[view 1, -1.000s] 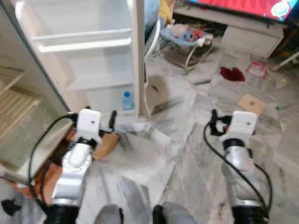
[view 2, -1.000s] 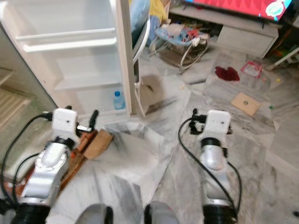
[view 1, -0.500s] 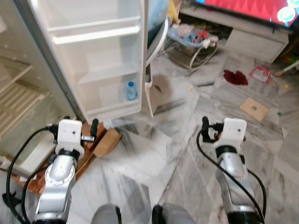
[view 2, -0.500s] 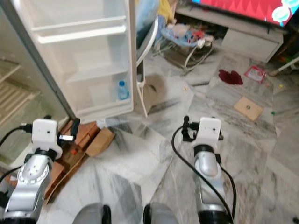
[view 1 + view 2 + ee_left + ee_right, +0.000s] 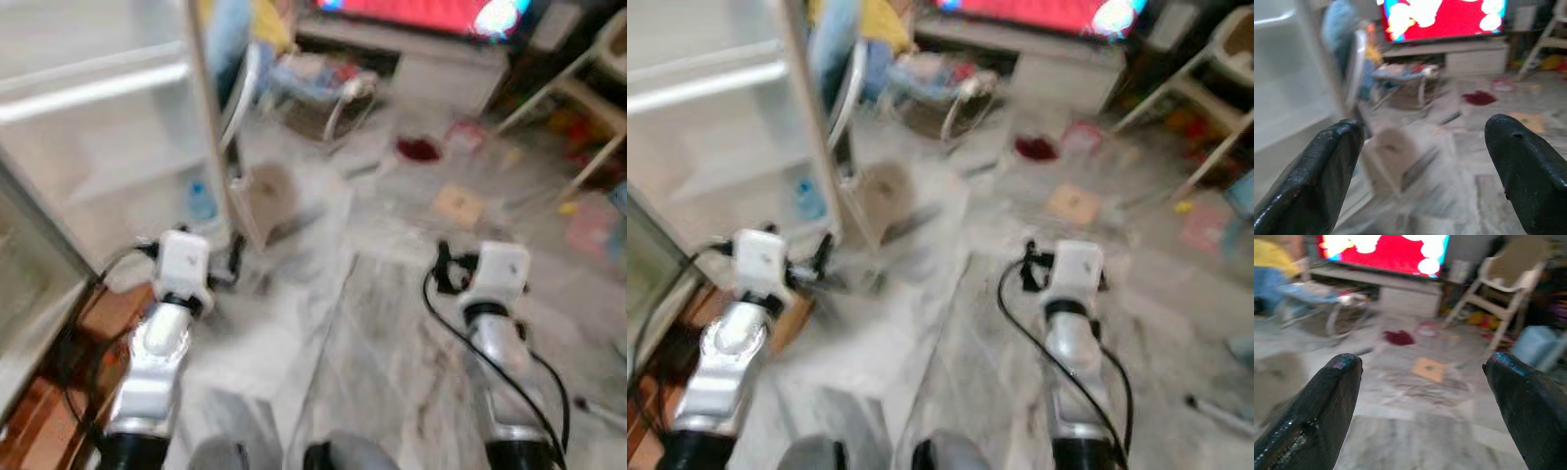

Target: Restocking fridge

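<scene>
The white fridge door (image 5: 98, 127) stands open at the left, blurred. A small blue-capped water bottle (image 5: 200, 201) sits on its lowest door shelf. My left gripper (image 5: 1425, 129) is open and holds nothing; it hangs low over the marble floor, just in front of the door's bottom corner. My right gripper (image 5: 1422, 363) is open too, with nothing between its fingers, over bare floor to the right. It points toward the TV side of the room.
A red TV screen (image 5: 411, 10) on a low stand (image 5: 446, 73) is at the back, with a baby bouncer (image 5: 313, 88) before it. A red cloth (image 5: 418, 149) and a cardboard square (image 5: 458, 204) lie on the floor. A white chair (image 5: 588, 108) stands at the right.
The whole picture has swung to the right and blurred, so the camera is turning away from the fridge. Both arms keep the same pose, and both grippers stay open.
</scene>
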Robot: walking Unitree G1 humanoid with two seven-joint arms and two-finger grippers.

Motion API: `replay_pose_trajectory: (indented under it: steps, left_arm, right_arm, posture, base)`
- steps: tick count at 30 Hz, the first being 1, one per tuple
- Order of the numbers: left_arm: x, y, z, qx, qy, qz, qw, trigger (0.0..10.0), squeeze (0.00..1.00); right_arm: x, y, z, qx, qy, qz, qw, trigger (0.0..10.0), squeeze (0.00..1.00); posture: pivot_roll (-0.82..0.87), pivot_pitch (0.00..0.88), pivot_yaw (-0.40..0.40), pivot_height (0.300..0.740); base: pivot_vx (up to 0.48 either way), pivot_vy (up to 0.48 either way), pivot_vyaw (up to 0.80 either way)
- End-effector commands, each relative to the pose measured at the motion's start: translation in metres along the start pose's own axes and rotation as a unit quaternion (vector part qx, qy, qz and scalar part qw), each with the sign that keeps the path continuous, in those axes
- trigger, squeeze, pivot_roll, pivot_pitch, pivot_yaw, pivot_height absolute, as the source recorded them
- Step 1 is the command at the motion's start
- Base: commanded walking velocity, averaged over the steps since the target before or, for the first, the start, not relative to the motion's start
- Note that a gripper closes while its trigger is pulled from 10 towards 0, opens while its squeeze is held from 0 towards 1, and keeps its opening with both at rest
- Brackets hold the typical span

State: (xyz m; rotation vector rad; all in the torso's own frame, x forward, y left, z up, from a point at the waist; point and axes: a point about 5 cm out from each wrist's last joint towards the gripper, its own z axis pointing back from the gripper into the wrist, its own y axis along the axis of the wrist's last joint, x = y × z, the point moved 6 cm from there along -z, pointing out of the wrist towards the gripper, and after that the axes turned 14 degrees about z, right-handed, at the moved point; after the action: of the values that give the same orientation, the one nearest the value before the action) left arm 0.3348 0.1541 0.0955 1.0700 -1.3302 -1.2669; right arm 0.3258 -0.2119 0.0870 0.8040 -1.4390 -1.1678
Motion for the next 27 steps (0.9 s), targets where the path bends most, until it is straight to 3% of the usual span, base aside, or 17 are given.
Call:
replay_pose_trajectory:
  steps: [1,13,27]
  left_arm:
    - [-0.003,0.001,0.0,0.001,0.003,-0.001,1.0,10.0,0.0]
    - [0.002,0.0,-0.001,-0.001,-0.01,0.007,1.0,10.0,0.0]
    - [0.009,0.002,-0.004,0.001,-0.025,0.012,1.0,10.0,0.0]
  right_arm:
    - [-0.006,0.0,0.002,-0.001,0.004,-0.003,1.0,10.0,0.0]
    - [-0.013,0.0,0.002,-0.003,0.008,-0.01,1.0,10.0,0.0]
    - [-0.012,0.0,0.003,-0.003,0.004,-0.012,1.0,10.0,0.0]
  posture:
    - [-0.01,0.078,-0.044,0.74]
    - [0.0,0.087,-0.047,0.74]
    - [0.0,0.092,-0.044,0.74]
  base:
    - [0.386,-0.281,-0.78]
    - [0.063,-0.023,-0.78]
    - [0.391,0.0,-0.78]
